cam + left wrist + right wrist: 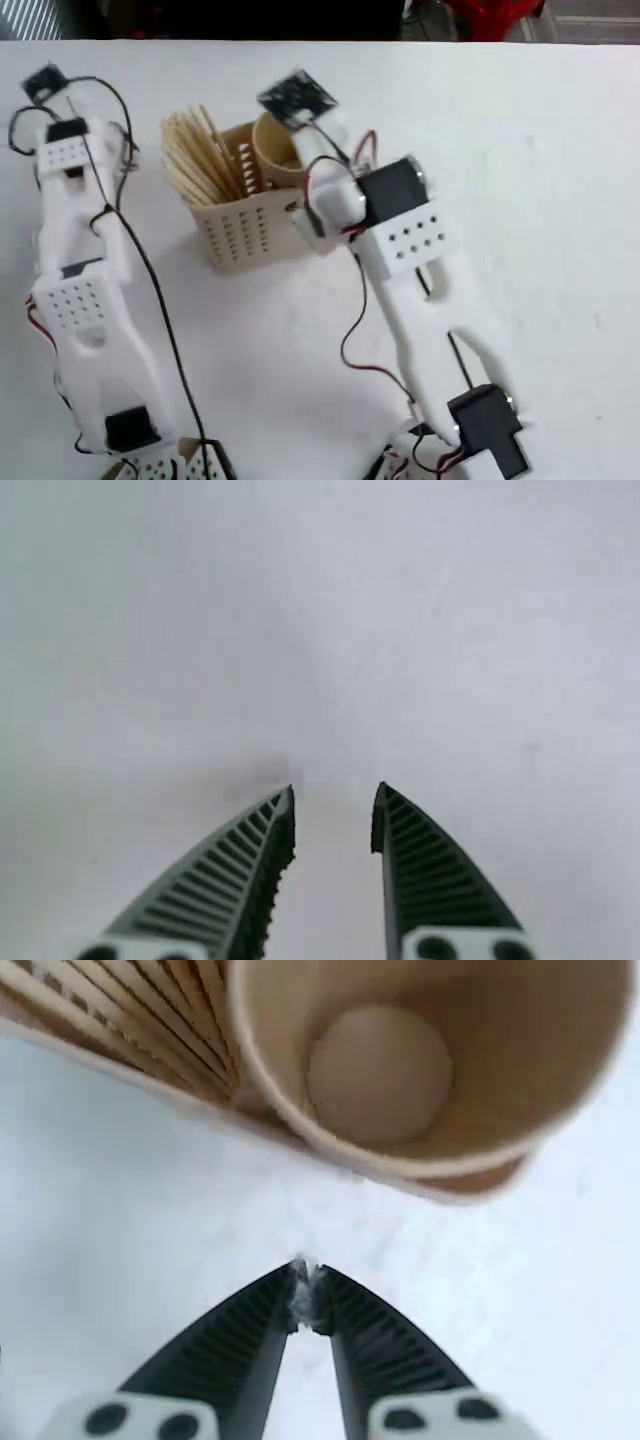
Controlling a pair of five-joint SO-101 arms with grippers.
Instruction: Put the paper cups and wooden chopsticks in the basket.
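Seemingly both kinds of thing are already in. In the high view the basket [245, 235] sits at about 10 o'clock from the middle of the table [530, 150]. The chopsticks [195, 160] are bundled on end at its 9 o'clock side, and the cup [275, 150] stands mouth-up at its 3 o'clock side. Packed this way, the sticks lean on the wall and leave a corner for the cup. A second lip under the cup's rim hints at nested cups, though I cannot tell.

The right gripper [305, 1280] hangs over bare table just beside the cup. Its fingers are clenched tip to tip on nothing, and it is apart from the rim, so it cannot tip the cup.

The left gripper [333, 800] has its fingers slightly parted and empty above plain table. The left arm [75, 300] lies at the basket's 9 o'clock, well apart, probably parked out of the way. I judge the task nearly or fully done.
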